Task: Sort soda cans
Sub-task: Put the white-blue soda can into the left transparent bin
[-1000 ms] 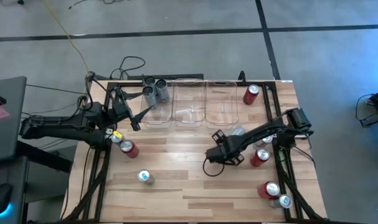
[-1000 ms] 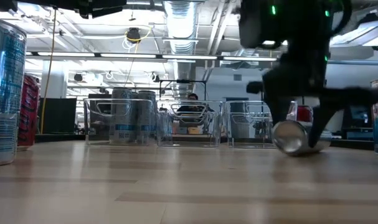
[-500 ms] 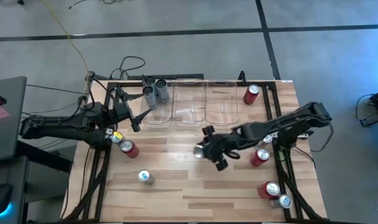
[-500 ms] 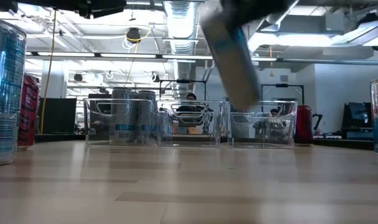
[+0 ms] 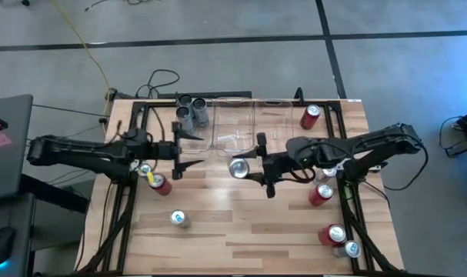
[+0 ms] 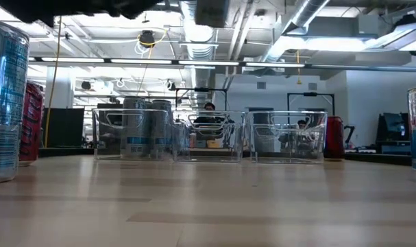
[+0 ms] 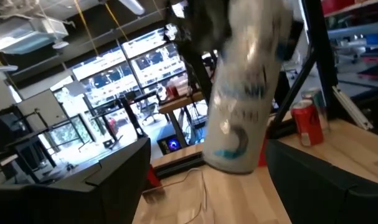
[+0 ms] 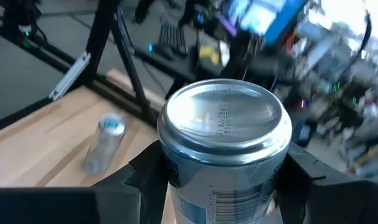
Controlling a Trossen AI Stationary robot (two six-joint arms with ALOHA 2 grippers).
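From above, you see a pale wood-plank tabletop (image 5: 233, 223) on a grey floor; three clear plastic bins (image 5: 235, 127) line its far edge, the leftmost holding dark grey cans (image 5: 191, 112). The right gripper (image 5: 252, 168) grasps a silver-blue can (image 5: 238, 167) above mid-tabletop; the left gripper (image 5: 188, 151), fingers released, faces it. Level view: smooth see-through bin walls. Left wrist: the glossy cylinder hangs ahead. Right wrist: fingers clamp the can's sides below its round silver bottom (image 8: 223, 115).
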